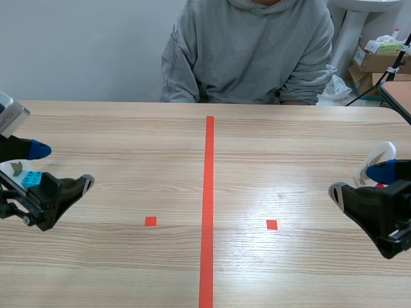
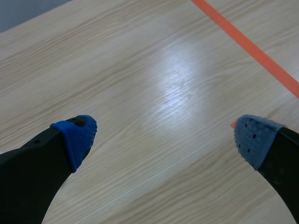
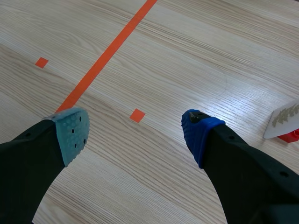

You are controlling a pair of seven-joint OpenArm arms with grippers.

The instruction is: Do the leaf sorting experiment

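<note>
One wooden table [image 1: 128, 141] of pale grain fills the scene. An orange-red tape line [image 1: 209, 192] runs down its middle from 12 to 6 o'clock, with one tape square [image 1: 150, 221] at 7 o'clock and a second at 5 o'clock. One plain grey wall [image 1: 77, 45] stands behind. One person [image 1: 247, 51] in a grey hooded top sits at 12 o'clock.

Several cardboard boxes [image 1: 371, 61] are stacked at 2 o'clock, beyond the table; their contents are unclear.

Left gripper [image 1: 63, 167]: at 9 o'clock, fingers spread wide, with only bare wood between them.
Right gripper [image 1: 358, 181]: at 3 o'clock, fingers likewise spread and holding nothing.

Left leaf card [image 1: 14, 168]: white, at the 9 o'clock edge, just beside the left gripper and partly hidden by it. A cyan brick [image 1: 31, 178] sits against it.
Right leaf card [image 3: 285, 119]: white, at about 2 o'clock from the right gripper and outside its fingers. A red brick [image 3: 290, 136] is at its lower edge.
</note>
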